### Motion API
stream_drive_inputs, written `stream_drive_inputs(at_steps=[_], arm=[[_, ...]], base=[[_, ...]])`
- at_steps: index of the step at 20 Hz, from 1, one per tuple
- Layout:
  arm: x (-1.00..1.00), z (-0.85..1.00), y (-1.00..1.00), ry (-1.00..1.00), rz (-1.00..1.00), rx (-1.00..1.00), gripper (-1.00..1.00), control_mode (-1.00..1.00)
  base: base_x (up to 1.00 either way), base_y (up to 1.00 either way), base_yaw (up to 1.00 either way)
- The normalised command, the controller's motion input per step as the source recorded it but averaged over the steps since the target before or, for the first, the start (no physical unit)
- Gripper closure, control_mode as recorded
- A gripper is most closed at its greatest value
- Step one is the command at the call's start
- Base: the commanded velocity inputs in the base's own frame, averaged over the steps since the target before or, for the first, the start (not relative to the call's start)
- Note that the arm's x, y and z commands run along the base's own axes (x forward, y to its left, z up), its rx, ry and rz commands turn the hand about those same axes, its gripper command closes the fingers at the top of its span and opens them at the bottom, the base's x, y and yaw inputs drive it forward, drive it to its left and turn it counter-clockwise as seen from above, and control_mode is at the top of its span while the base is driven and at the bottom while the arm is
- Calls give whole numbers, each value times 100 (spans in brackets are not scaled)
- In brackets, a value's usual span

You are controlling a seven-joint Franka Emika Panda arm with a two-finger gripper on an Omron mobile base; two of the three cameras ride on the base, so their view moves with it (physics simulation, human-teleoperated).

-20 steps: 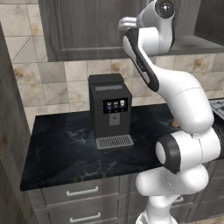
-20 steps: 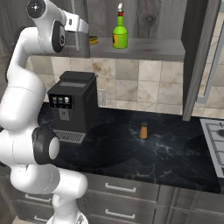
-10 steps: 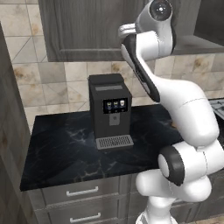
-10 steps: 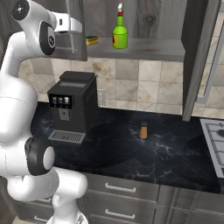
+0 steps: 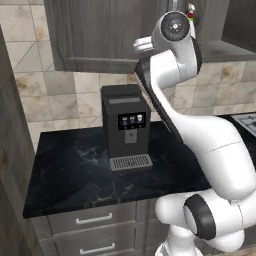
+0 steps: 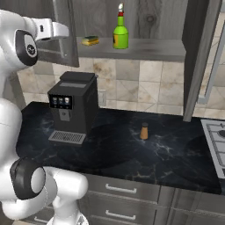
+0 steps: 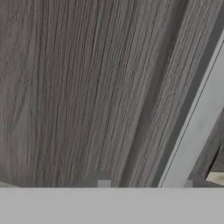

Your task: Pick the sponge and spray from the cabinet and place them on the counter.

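The cabinet (image 6: 149,48) stands with both doors swung out. On its shelf lie the yellow-and-green sponge (image 6: 91,40) and, to its right, the upright green spray (image 6: 121,33), whose nozzle also peeks past my arm (image 5: 191,10). My gripper (image 7: 145,183) is up at the left door (image 6: 66,30), shut on its slim silver handle (image 7: 197,122). In the hand view the bar runs down between the fingertips, with the door's wood grain close behind. The black counter (image 6: 132,149) lies below.
A black coffee machine (image 6: 72,105) stands on the counter's left part, under the left door. A small orange-brown shaker (image 6: 144,131) sits mid-counter. The right door (image 6: 197,57) hangs open over the counter, and a stove (image 6: 215,140) borders it on the right. Drawers (image 5: 95,220) run below.
My arm has drawn to the left with the left door's handle in the gripper. The door has swung further open, and the sponge has come into sight behind it.
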Motion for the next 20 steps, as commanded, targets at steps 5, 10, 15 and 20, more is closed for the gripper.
stream_drive_inputs(at_steps=[5,10,15,20], arm=[[-50,-24,94,-1,-6,0,100,-100],[-50,-27,99,0,-7,0,100,-100],[-30,-19,74,0,-5,0,100,-100],[-12,-13,56,0,-4,-1,100,-100]], base=[[0,0,0],[0,0,0],[0,0,0],[0,0,0]])
